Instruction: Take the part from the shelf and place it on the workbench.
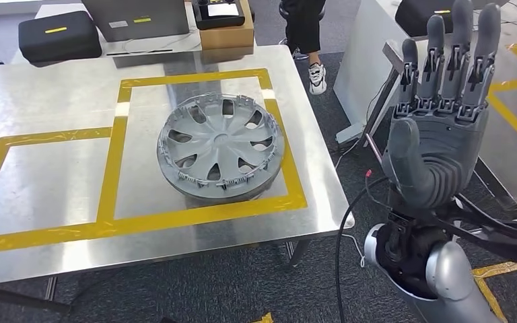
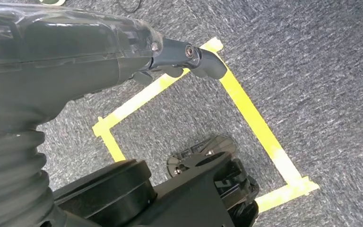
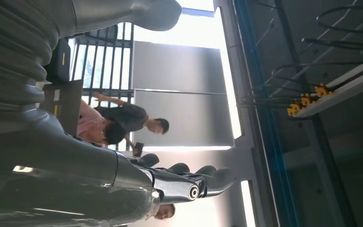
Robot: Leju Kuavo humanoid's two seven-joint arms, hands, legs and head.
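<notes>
The part is a grey wheel cover (image 1: 220, 148). It lies flat on the steel workbench (image 1: 47, 175), inside a square of yellow tape. My right hand (image 1: 441, 114) is raised to the right of the bench, beyond its edge, palm toward the camera, fingers straight and apart, holding nothing. The right wrist view shows that same hand (image 3: 170, 182) with its fingers stretched out against a room background. My left hand (image 2: 123, 56) hangs over grey carpet, its fingers extended and nothing in them.
A black case (image 1: 59, 35), a grey box (image 1: 138, 17) and a cardboard box (image 1: 225, 27) stand along the bench's far edge. A person's legs (image 1: 306, 40) are behind the bench. A second table (image 1: 511, 101) with yellow tape stands to the right. Cables trail on the carpet.
</notes>
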